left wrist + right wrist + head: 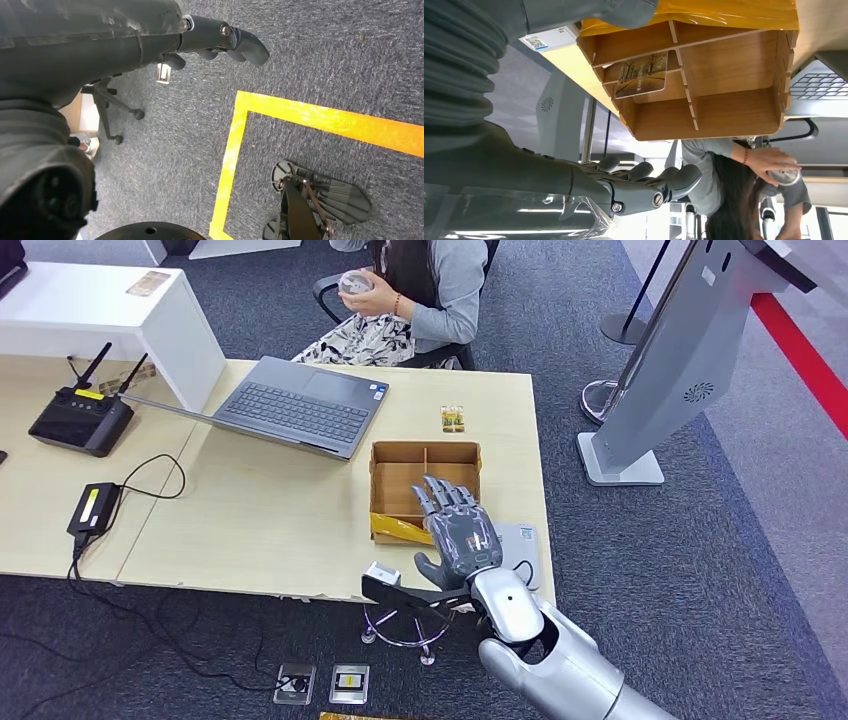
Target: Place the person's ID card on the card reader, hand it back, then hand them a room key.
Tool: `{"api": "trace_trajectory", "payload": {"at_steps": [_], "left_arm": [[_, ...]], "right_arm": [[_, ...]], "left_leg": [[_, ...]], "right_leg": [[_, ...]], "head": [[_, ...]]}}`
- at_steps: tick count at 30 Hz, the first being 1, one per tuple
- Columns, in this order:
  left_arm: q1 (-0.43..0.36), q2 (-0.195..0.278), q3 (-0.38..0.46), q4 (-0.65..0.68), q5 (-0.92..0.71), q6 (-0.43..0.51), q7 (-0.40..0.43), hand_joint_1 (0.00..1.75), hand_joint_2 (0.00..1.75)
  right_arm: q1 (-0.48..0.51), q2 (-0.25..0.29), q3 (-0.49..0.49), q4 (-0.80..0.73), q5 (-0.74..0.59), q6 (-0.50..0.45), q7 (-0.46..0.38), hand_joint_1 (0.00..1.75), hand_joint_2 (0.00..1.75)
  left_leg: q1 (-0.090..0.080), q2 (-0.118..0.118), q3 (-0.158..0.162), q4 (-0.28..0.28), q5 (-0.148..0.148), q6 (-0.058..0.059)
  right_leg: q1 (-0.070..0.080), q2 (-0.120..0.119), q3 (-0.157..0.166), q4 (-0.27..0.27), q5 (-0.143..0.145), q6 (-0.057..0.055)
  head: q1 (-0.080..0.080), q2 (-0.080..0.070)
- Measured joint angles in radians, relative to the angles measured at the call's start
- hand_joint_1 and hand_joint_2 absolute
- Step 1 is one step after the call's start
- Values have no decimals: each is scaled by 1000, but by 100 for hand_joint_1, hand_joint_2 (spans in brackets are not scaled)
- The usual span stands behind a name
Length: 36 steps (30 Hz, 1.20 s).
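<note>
1. Right hand (458, 530) hovers over the divided wooden box (398, 455) on the worktop (260, 520), fingers (674, 177) spread, holding nothing.
2. Room key card (641, 75) lies in a box compartment; ID card (452, 418) lies beyond the box.
3. Judged step: fetching a card; next, lower and pinch.
4. Left hand (220, 42) hangs, empty.

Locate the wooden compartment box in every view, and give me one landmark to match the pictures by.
Head view: the wooden box sits on the table near its right end, partly under the right hand.
Left wrist view: not in it; this one looks down at carpet and yellow floor tape.
Right wrist view: the box fills the upper middle, a card in one compartment.
Shared landmark: the seated person beyond the table.
</note>
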Motion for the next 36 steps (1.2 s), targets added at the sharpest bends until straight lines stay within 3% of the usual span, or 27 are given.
{"api": "trace_trajectory", "payload": {"at_steps": [10,36], "left_arm": [[-1,4,-12,0,-4,-7,-3,0,0],[-1,3,-18,0,14,24,25,0,0]], "right_arm": [[-48,30,-3,84,-29,-9,-16,0,175],[-155,154,4,444,-60,-138,-90,0,175]], "left_leg": [[0,0,0,0,0,0],[0,0,0,0,0,0]], "right_leg": [[0,0,0,0,0,0],[0,0,0,0,0,0]], "head": [[0,0],[0,0]]}}
